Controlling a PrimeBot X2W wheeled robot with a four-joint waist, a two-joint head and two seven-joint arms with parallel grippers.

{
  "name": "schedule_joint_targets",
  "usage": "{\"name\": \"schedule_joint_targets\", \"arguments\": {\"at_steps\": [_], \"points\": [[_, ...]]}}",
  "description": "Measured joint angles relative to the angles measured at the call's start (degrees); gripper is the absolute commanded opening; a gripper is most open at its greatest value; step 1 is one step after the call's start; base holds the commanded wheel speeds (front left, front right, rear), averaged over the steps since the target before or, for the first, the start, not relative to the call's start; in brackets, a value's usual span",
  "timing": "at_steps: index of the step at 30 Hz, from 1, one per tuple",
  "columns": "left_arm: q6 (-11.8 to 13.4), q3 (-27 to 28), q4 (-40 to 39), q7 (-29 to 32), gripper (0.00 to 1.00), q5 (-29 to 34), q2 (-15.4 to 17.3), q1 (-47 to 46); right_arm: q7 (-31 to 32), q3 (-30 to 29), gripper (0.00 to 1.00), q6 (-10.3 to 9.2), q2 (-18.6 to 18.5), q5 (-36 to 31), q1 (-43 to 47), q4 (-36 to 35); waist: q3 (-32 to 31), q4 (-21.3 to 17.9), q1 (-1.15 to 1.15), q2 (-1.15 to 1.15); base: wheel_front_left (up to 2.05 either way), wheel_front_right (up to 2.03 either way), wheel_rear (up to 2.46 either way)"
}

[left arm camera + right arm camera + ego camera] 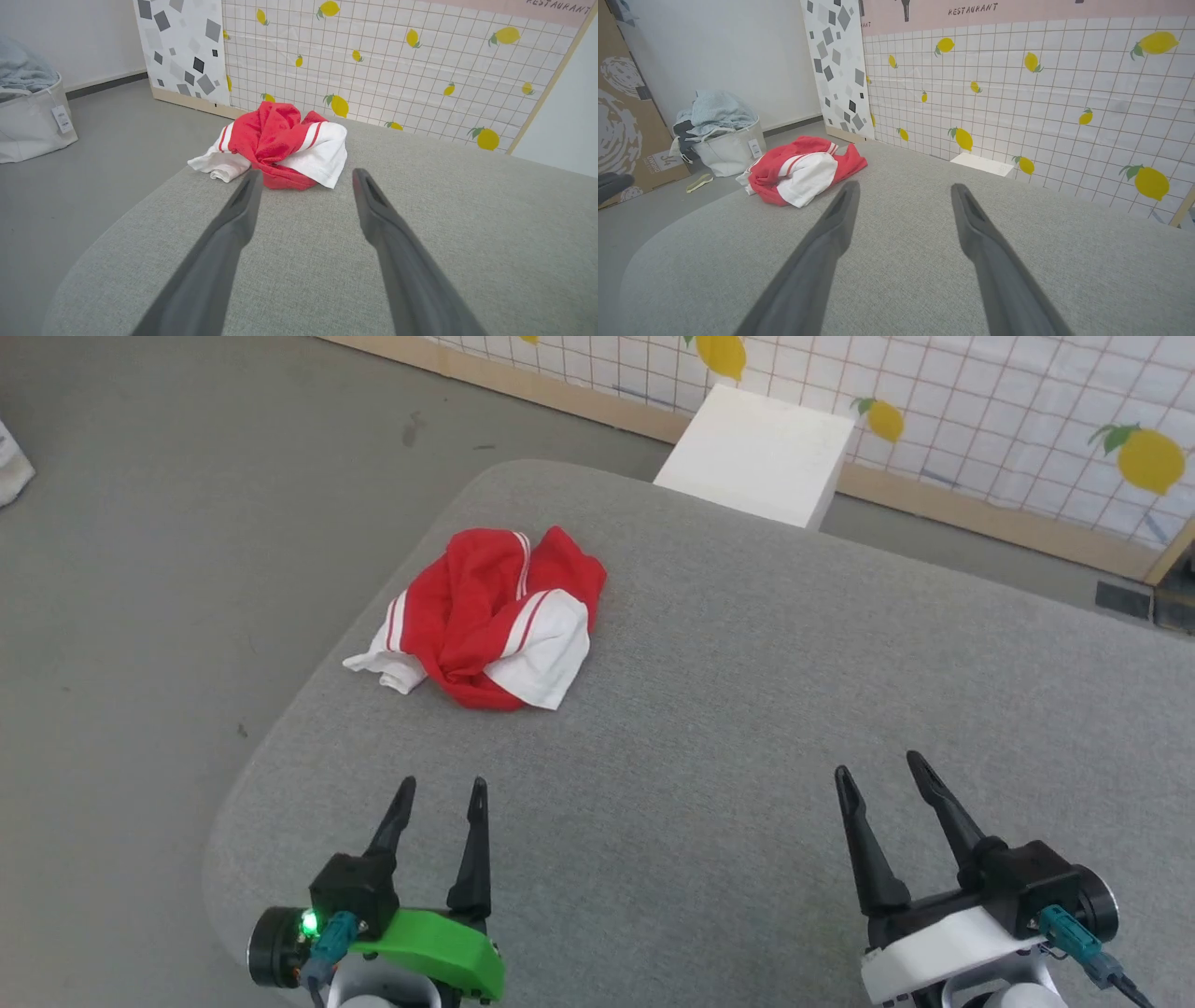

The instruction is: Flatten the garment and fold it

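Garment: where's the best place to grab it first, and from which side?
Probably the white sleeve trailing out of the crumpled garment toward the table's left edge: a loose end lying clear of the bunched folds. Bring the open left gripper in from the robot's side, low over the table.

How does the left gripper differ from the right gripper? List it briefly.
The left gripper is green at its base; the right gripper is white there. The left gripper points at the crumpled shirt close ahead; the right gripper sits farther from it. Both are open and empty over the grey surface.
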Motion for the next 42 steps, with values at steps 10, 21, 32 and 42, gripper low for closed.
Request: {"name": "schedule_joint_targets", "arguments": {"at_steps": [10, 21, 32, 42], "points": [[-4.24, -0.12, 16.74, 5.09, 1.0, 0.59, 3.02, -19.69, 0.0, 0.63, 1.0, 0.0, -0.01, -2.53, -2.57, -2.29, 6.26, -4.67, 0.0, 0.0, 0.0, 0.0, 0.0], [-7.76, 2.72, 28.33, 27.24, 1.0, -9.58, 13.11, -37.81, 0.0, 1.27, 1.0, 0.0, -1.13, -3.13, -5.52, -4.13, 13.99, -10.32, 0.01, 0.0, 0.0, 0.0, 0.0], [-7.99, 0.94, 33.82, 52.46, 1.0, -23.5, 18.28, -45.29, 0.0, 1.66, 1.0, 0.0, -1.2, -3.14, -7.14, -4.97, 19.24, -15.12, 0.01, 0.0, 0.0, 0.0, 0.0], [-8.06, 0.94, 33.66, 56.57, 0.0, -27.11, 21.23, -46.24, 0.0, 1.34, 1.0, 0.0, -1.18, -3.15, -7.73, -4.63, 20.74, -16.96, 0.0, 0.0, 0.0, 0.0, 0.0]]}}
